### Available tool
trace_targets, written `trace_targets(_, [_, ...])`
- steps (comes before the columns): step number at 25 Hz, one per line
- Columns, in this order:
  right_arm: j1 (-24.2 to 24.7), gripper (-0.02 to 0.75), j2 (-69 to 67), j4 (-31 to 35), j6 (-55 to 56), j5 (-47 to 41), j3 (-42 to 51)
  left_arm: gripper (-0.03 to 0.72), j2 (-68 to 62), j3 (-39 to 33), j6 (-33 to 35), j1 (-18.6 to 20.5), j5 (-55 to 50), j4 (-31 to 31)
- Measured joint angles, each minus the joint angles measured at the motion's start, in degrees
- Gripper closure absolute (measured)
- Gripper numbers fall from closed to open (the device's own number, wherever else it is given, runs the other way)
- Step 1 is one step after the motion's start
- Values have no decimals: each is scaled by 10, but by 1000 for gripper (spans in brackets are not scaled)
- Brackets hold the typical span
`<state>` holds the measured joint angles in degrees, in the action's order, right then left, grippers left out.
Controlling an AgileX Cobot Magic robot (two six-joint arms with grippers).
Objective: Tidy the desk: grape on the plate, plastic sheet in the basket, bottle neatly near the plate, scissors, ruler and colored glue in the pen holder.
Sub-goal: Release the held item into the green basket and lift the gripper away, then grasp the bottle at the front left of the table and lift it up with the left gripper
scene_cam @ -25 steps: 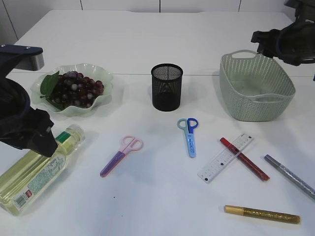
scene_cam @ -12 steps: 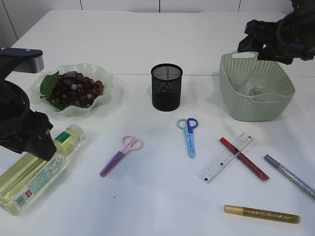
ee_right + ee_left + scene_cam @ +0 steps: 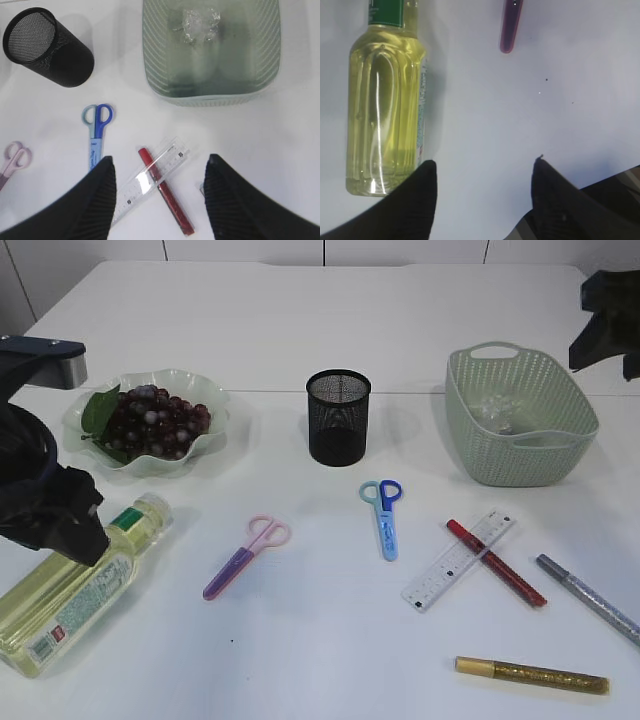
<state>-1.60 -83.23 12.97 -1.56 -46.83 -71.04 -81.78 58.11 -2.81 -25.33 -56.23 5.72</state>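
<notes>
Grapes [image 3: 150, 425] lie on the green plate [image 3: 215, 420]. The bottle [image 3: 80, 585] lies flat at the front left. My left gripper [image 3: 483, 161] hovers open just beside the bottle's base [image 3: 387, 100], gripping nothing. The crumpled plastic sheet [image 3: 200, 24] rests inside the basket [image 3: 520, 455]. High above, at the right edge, my right gripper [image 3: 161, 157] is open and empty. Below it the ruler [image 3: 150, 182] crosses a red glue pen [image 3: 167, 200]. Pink scissors [image 3: 245, 555], blue scissors [image 3: 383, 515], silver glue [image 3: 590, 598] and gold glue [image 3: 532, 675] lie on the table. The black mesh pen holder [image 3: 339, 418] stands mid-table.
The left arm [image 3: 45, 505] covers part of the bottle's neck side in the exterior view. The right arm [image 3: 605, 320] hangs at the far right edge, above and to the right of the basket. The pink scissors' purple tip [image 3: 511, 25] lies to the right of the bottle.
The right gripper opened over the basket and let the plastic sheet drop in. It has since pulled up and away to the right. The left arm barely shifted.
</notes>
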Motion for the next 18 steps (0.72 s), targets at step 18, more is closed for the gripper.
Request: trace_targets(18, [0,297,226,-54,16,-174,154,253,0,0,0,0,-11,-39])
